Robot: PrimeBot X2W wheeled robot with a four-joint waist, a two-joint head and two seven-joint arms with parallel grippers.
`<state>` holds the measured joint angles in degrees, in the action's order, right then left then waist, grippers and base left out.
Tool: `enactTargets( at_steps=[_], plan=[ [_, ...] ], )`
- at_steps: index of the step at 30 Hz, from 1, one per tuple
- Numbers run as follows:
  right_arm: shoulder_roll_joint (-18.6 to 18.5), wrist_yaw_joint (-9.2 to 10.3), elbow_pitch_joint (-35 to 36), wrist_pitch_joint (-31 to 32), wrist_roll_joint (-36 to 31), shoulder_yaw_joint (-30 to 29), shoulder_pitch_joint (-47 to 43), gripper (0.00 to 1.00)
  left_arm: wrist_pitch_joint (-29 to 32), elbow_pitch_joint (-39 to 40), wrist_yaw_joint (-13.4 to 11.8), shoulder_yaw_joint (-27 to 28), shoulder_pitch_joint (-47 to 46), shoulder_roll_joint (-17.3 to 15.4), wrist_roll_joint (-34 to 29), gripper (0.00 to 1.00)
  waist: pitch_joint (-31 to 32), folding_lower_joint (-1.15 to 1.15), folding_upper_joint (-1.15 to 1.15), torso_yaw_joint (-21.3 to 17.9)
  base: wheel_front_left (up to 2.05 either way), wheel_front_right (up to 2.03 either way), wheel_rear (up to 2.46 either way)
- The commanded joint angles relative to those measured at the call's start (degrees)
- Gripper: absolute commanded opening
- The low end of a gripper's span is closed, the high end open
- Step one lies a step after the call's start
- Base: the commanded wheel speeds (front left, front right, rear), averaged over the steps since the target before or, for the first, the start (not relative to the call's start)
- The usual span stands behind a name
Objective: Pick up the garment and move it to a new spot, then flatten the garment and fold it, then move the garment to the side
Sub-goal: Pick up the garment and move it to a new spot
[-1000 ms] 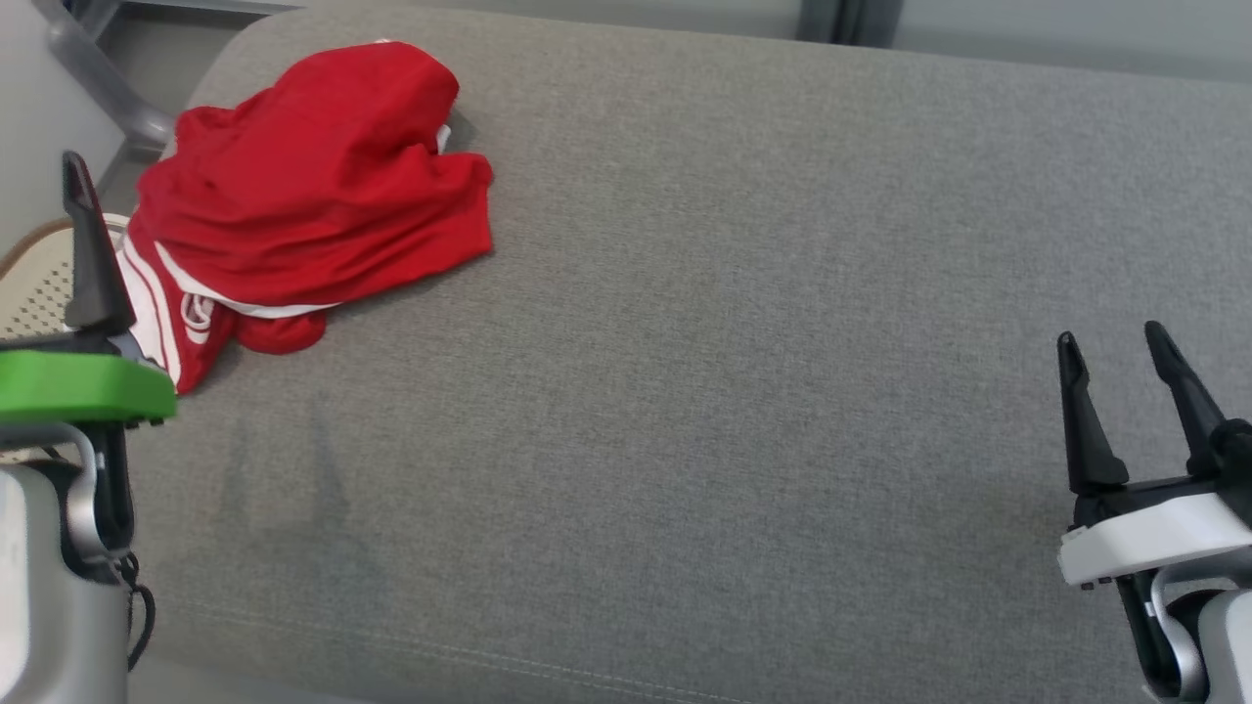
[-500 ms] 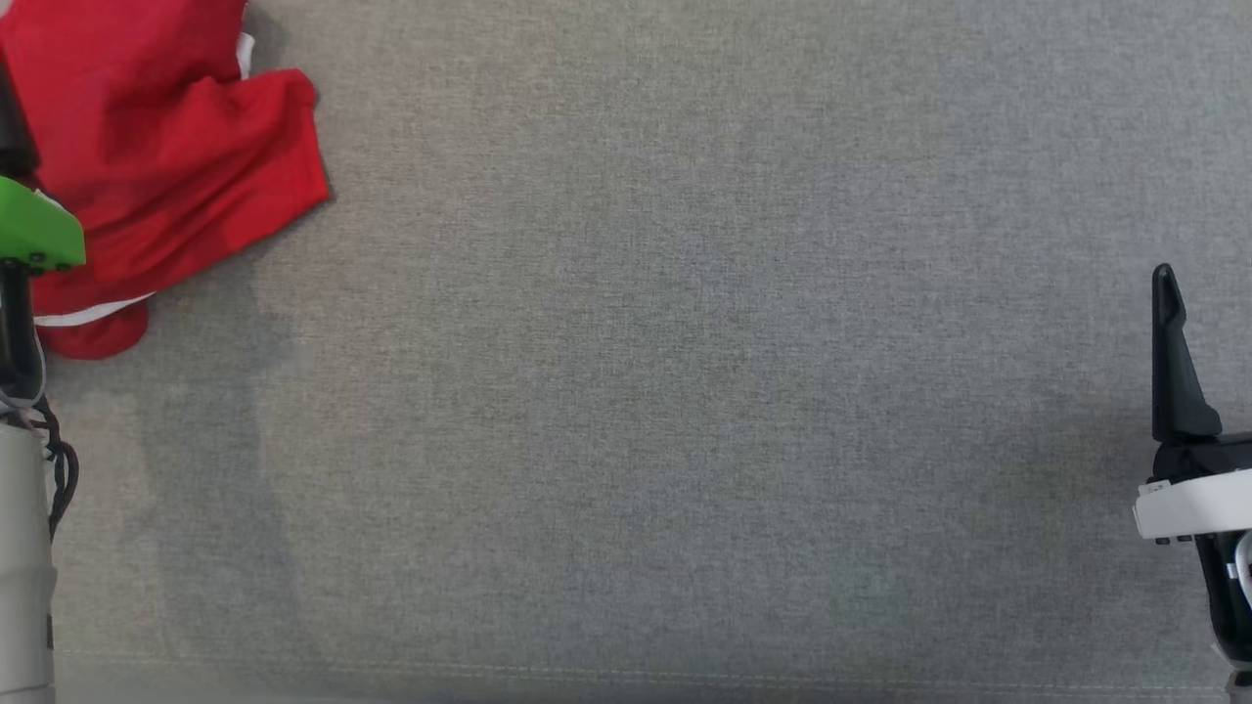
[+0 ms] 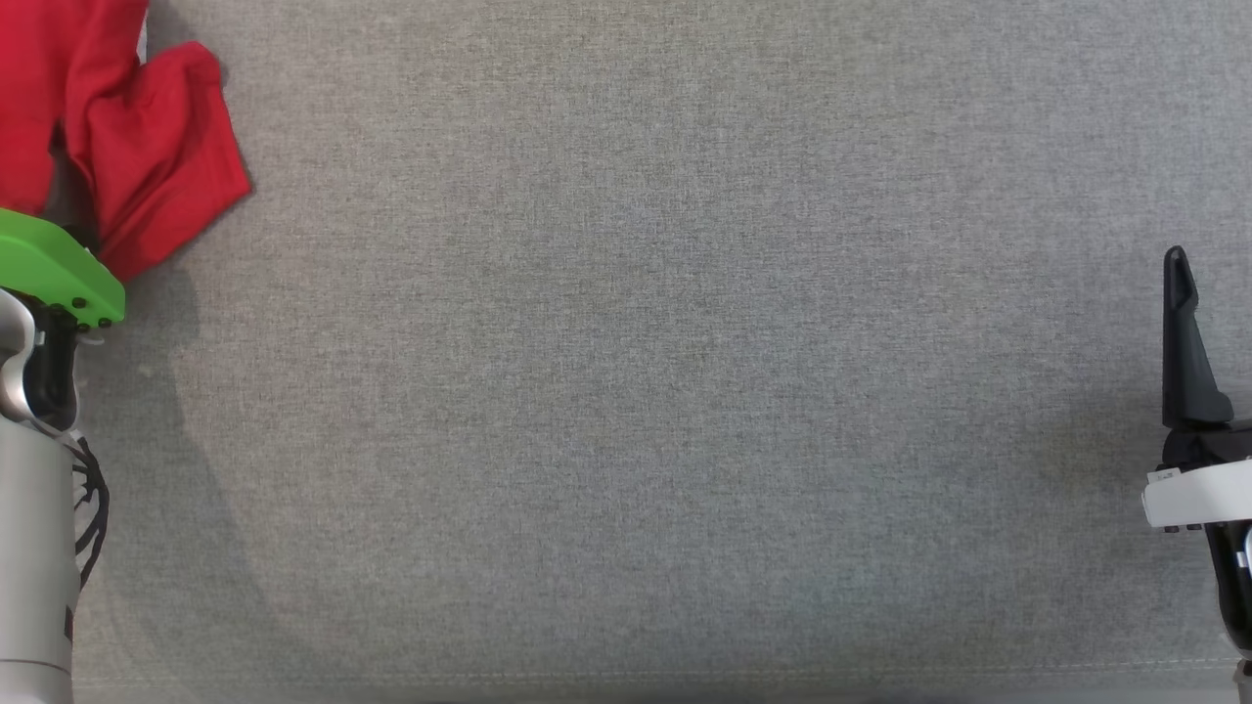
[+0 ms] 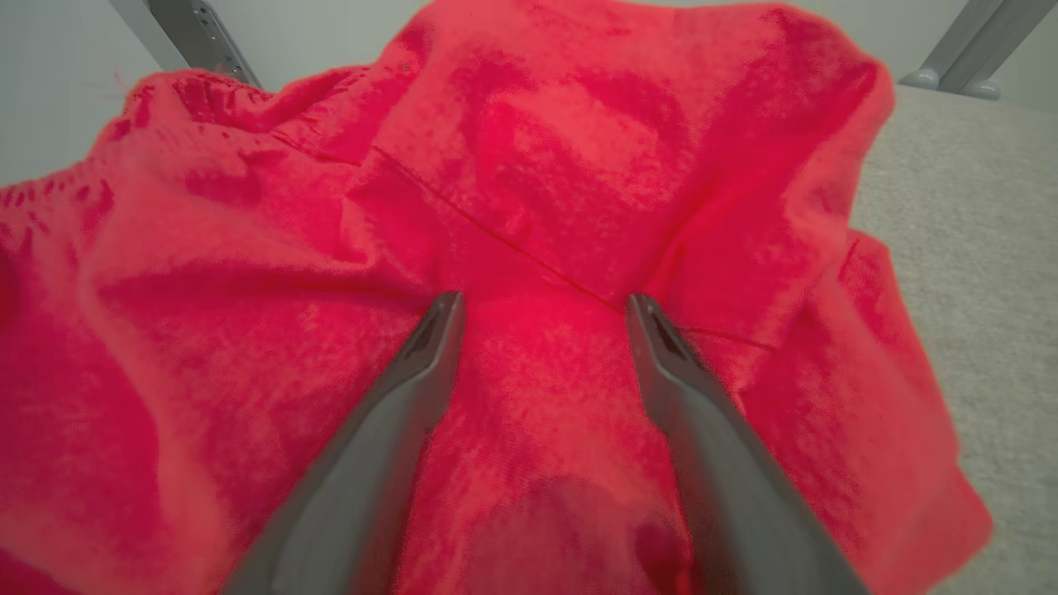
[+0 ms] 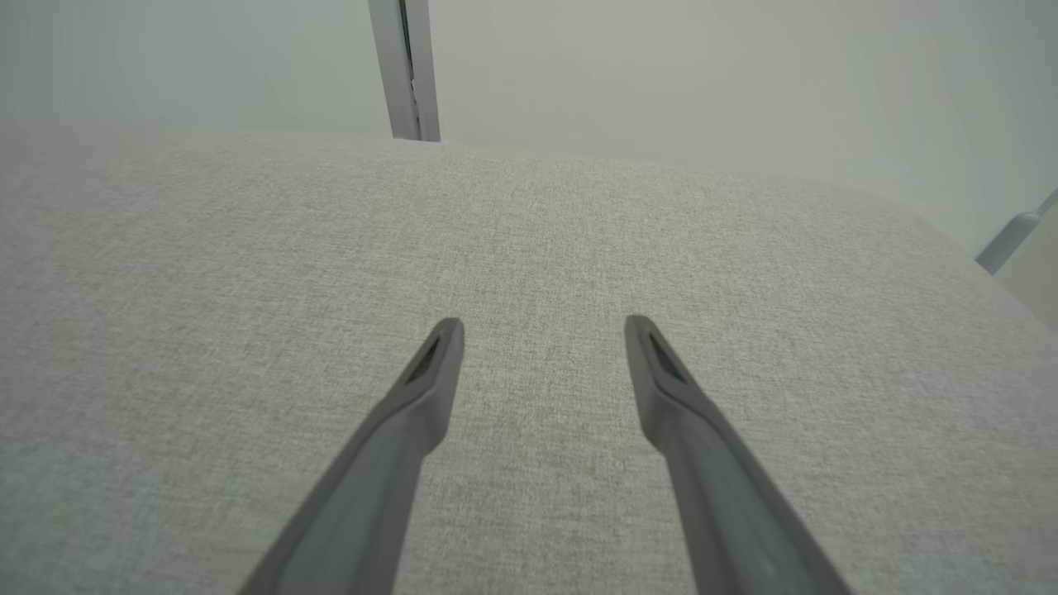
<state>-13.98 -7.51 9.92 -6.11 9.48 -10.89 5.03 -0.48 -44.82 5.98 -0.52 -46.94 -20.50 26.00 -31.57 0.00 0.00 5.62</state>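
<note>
While the left jaws spread wide over the crumpled red garment (image 4: 579, 149), cloth lying between and ahead of their tips, the right jaws hang open above grey fabric surface (image 5: 248, 248), well apart from the garment.

No readable text, label or number anywhere.

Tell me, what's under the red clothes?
The red garment lies on the grey fabric cushion, which shows to its right. Anything beneath its crumpled folds is covered, so I cannot tell.
</note>
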Motion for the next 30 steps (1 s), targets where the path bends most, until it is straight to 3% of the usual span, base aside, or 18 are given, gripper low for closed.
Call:
enactTargets(
  at_steps=[1,2,3,17,24,30],
  plan=[
    [-0.1,0.05,0.3,0.1,-0.1,0.2,0.8,1.00,0.3,-1.1,0.4,-0.5,-0.9,-0.4,0.5,0.47,0.1,0.00,0.00,0.0,0.00,0.00,0.00],
    [0.0,0.05,0.3,0.2,-0.2,0.3,0.8,1.00,0.1,-1.6,0.5,-0.8,-1.2,-0.6,0.4,0.06,0.2,0.00,0.00,-0.1,0.00,0.00,0.00],
    [0.1,0.05,0.1,0.1,-0.2,0.5,0.8,1.00,-0.3,-2.3,0.6,-1.0,-1.4,-0.9,0.4,0.00,0.4,0.00,0.00,-0.2,0.00,0.00,0.00],
    [2.5,0.04,-4.5,-2.3,0.2,2.8,1.1,1.00,-6.1,-3.0,1.2,-3.1,-4.5,-5.5,-0.9,0.00,6.9,0.00,0.00,-1.1,0.00,0.00,0.00],
    [3.9,0.04,-7.2,-3.9,0.4,3.8,1.2,1.00,-7.3,1.8,1.3,-4.3,-5.2,-7.4,-1.8,0.00,9.9,0.00,0.00,-2.7,0.00,0.00,0.00],
    [5.5,0.05,-9.8,-5.3,0.5,4.1,0.9,1.00,-5.3,10.7,0.1,-6.1,-6.6,-8.6,-3.8,0.00,13.2,0.00,0.00,-5.1,0.00,0.00,0.00]
  ],
)
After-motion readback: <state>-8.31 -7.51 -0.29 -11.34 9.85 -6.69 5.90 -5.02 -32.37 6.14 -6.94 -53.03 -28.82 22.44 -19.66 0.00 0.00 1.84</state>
